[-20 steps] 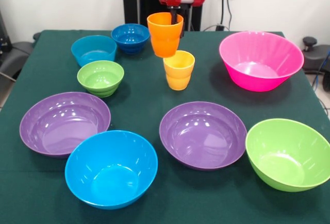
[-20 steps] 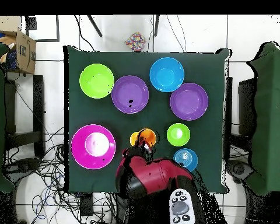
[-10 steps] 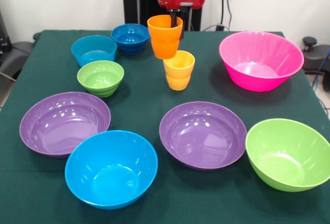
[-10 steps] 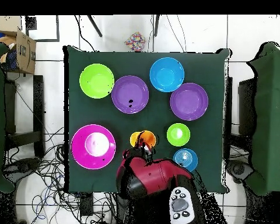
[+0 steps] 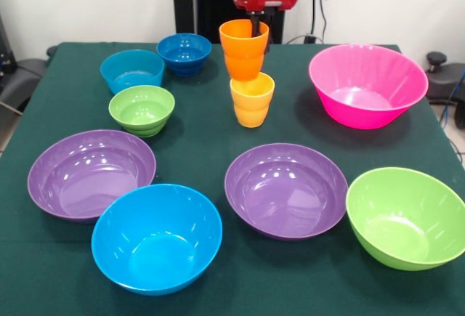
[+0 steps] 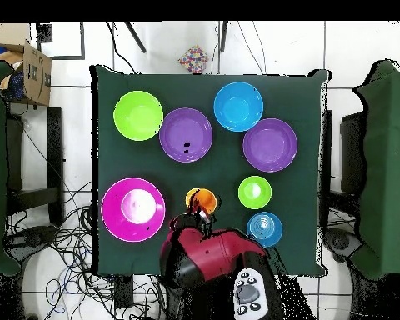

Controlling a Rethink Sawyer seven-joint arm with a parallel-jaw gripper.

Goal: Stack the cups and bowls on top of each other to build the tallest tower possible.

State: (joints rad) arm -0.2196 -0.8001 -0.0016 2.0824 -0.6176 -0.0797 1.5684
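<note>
On the green worktop [image 5: 218, 131], the near row holds large bowls: a blue bowl [image 5: 156, 237], two purple bowls [image 5: 285, 189] and a green one [image 5: 407, 216]. Further back stands the yellow-orange cup [image 5: 252, 99]. Directly above it hangs the orange cup [image 5: 243, 49], lifted clear of the worktop, its far rim pinched by the closed end effector [image 5: 256, 24].

Glossy plastic bowls [image 5: 285, 189] and cups [image 5: 251, 98] on matt green cloth [image 5: 203, 142]
</note>
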